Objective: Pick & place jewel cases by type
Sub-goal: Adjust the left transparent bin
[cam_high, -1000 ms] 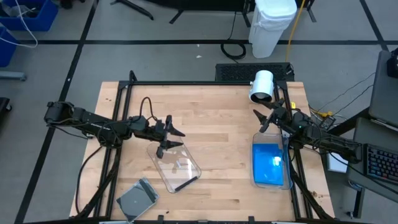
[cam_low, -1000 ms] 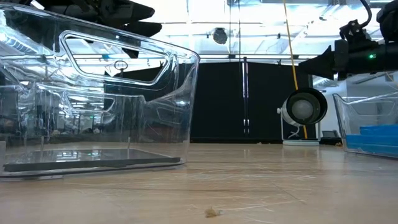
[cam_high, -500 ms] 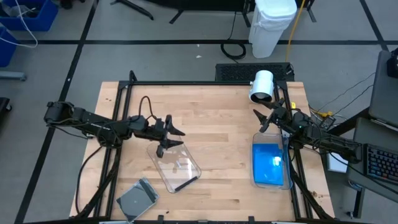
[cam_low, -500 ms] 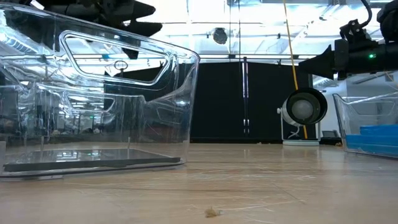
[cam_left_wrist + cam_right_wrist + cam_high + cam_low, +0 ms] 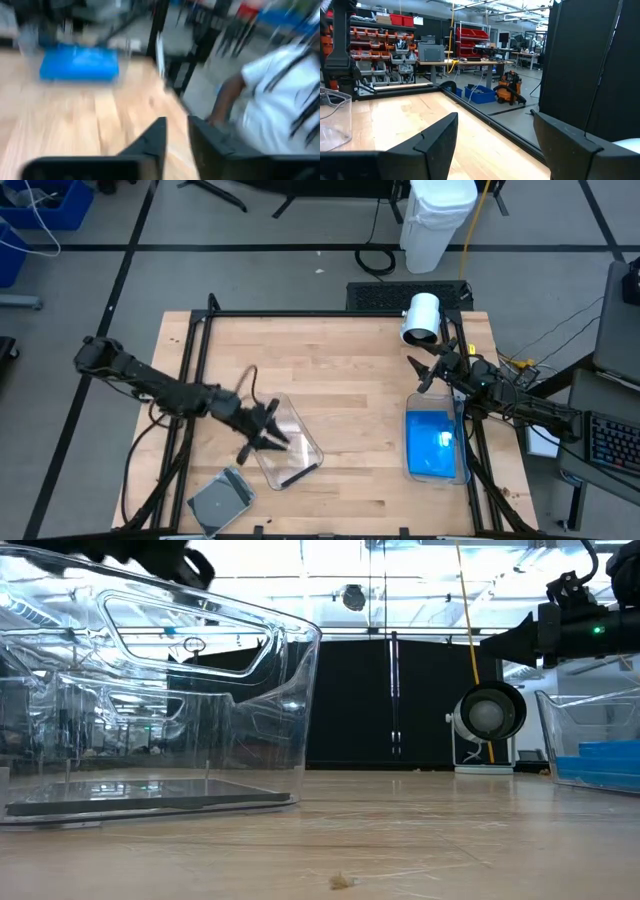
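Observation:
A clear tub point(image 5: 285, 445) stands left of the table's middle with a dark jewel case point(image 5: 150, 802) flat on its floor. My left gripper point(image 5: 266, 438) hovers over the tub's left rim, above it in the low view point(image 5: 185, 562). Its fingers point(image 5: 176, 137) stand a narrow gap apart with nothing between them. Grey jewel cases point(image 5: 222, 500) lie stacked on the table near the front left corner. Blue jewel cases point(image 5: 432, 442) lie in a second clear tub point(image 5: 462, 450) at the right. My right gripper point(image 5: 420, 370) waits open beyond that tub, off the table top.
A white cylindrical device point(image 5: 422, 318) stands at the table's far right. A black frame point(image 5: 200, 350) runs round the table's edges. A person in a white shirt point(image 5: 280, 100) is beyond the table. Bare wood lies between the two tubs.
My left gripper has swung from the far side of the clear tub toward the table's near edge and now hangs over the tub's left rim. Its fingers have drawn closer together. The tub and the cases have stayed in place.

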Robot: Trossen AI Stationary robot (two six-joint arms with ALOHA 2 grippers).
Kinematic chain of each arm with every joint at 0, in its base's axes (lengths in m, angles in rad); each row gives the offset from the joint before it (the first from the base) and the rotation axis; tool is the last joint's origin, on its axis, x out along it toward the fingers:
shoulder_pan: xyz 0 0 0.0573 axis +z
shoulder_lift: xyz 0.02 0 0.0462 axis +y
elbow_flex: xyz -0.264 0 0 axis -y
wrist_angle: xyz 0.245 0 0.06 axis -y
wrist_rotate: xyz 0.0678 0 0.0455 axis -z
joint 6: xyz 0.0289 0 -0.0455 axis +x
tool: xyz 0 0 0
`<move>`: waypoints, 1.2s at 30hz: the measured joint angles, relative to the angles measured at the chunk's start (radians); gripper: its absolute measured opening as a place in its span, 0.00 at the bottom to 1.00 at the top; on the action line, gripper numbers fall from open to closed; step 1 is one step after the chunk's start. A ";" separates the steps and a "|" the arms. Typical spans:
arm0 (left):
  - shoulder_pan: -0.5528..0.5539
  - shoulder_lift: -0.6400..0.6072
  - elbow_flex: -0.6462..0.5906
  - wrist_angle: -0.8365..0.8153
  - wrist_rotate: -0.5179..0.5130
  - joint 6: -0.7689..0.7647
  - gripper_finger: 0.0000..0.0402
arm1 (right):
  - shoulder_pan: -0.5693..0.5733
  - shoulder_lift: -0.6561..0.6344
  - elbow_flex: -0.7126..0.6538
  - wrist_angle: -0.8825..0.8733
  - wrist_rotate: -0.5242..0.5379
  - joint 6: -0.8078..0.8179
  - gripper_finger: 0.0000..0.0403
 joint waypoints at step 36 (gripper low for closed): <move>-0.466 0.478 0.688 -1.207 -0.241 -1.196 0.00 | 0.000 0.000 0.000 -0.003 0.000 0.000 0.62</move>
